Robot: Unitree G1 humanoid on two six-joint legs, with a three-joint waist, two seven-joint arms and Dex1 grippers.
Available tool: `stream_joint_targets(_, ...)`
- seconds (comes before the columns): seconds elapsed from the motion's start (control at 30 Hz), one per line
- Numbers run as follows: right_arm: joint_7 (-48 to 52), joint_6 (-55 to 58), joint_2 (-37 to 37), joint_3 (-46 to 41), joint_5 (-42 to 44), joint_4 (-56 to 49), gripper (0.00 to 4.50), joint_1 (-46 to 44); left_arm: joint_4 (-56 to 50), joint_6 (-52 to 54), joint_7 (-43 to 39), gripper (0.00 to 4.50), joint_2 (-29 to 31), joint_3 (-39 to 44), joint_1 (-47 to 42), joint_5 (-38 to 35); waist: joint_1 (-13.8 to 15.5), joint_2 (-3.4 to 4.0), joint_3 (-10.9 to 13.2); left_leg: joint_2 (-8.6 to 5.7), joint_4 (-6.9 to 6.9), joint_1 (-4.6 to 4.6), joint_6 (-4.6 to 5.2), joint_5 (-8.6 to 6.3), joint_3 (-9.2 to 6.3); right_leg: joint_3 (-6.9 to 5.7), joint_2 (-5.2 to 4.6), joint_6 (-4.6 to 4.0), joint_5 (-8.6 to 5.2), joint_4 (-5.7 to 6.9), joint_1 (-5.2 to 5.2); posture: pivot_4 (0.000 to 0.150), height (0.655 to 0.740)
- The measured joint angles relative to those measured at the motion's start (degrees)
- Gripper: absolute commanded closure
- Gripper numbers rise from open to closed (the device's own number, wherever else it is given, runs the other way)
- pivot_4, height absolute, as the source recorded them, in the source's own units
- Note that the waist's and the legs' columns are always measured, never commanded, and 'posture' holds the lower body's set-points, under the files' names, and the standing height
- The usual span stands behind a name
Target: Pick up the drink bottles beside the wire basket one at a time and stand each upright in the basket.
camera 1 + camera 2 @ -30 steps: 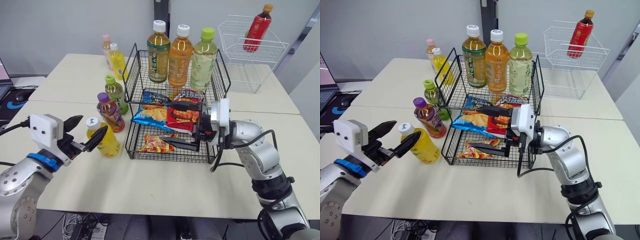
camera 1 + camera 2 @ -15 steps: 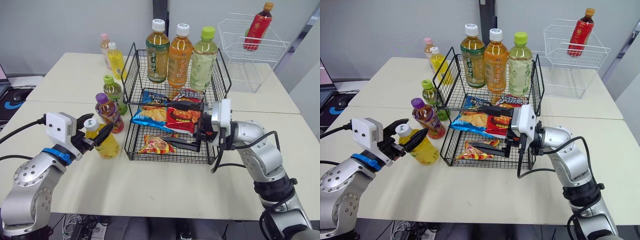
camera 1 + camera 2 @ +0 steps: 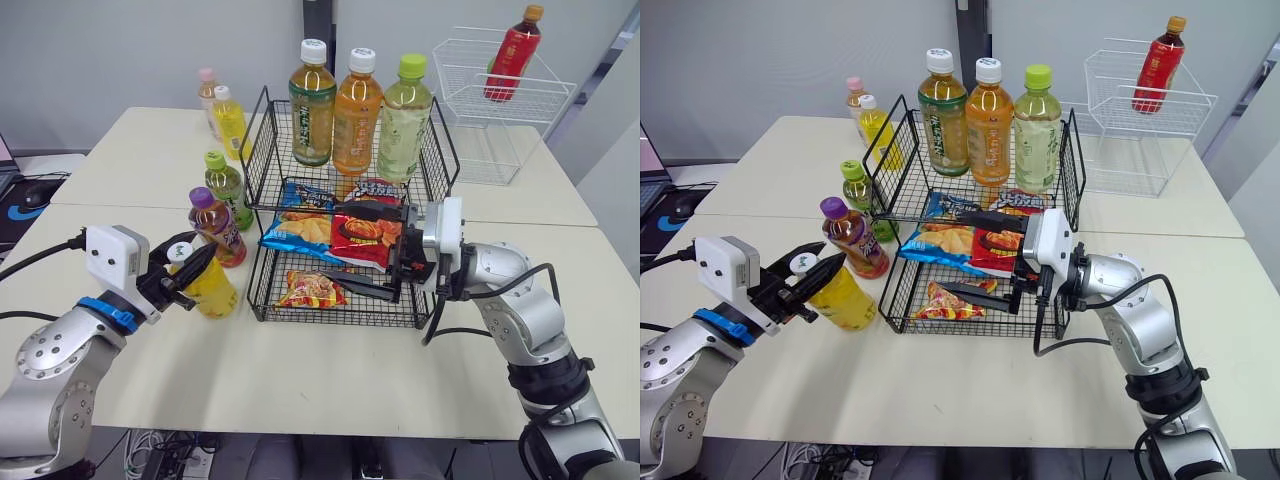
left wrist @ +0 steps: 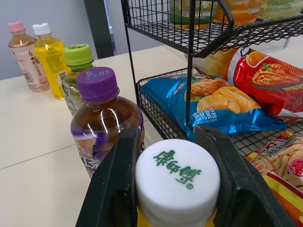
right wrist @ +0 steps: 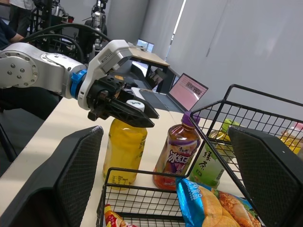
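1. Left pincer (image 3: 192, 260) clamps the white cap of the yellow bottle (image 3: 208, 288), which stands on the counter (image 3: 330, 370) just left of the wire basket (image 3: 262, 150).
2. Right pincer (image 3: 372, 250), fingers wide apart, hovers at the basket's near right side.
3. Three tea bottles (image 3: 356, 110) stand upright in its top tier.

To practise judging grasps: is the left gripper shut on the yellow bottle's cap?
Shut: the fingers of the left gripper sit against both sides of the white cap on the yellow bottle, no gap visible.
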Motion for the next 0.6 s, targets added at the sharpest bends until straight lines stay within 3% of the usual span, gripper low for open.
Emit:
stream_joint_targets(0.3,-3.24,-1.78,3.10,-0.48,-0.14,1.46,0.00,-0.10,0.02,12.95,-0.90,3.11,13.27,13.89,-5.30,-14.58,0.25,-0.06,0.02,-0.03,0.00,-0.27,-0.01,0.00,-0.02,-0.02,0.00,0.00,0.00,-0.05,-0.22,0.150,0.7400)
stream_joint_targets(0.47,-5.98,-4.98,4.91,-2.10,-1.91,2.31,0.00,-0.33,1.28,20.38,1.66,3.11,21.98,17.10,-15.85,-27.47,0.37,-0.10,0.04,-0.05,0.01,-0.27,-0.01,0.00,-0.02,-0.01,-0.02,0.02,0.00,-0.05,-0.20,0.150,0.7400)
stream_joint_targets(0.6,-8.61,-7.54,6.37,-2.79,-3.32,2.52,0.00,-0.28,8.54,24.67,3.70,3.11,31.03,17.16,-28.77,-38.34,-0.03,-0.18,0.13,-0.06,-0.03,-0.24,-0.02,0.01,0.01,0.02,0.00,0.02,0.00,-0.04,-0.21,0.150,0.7400)
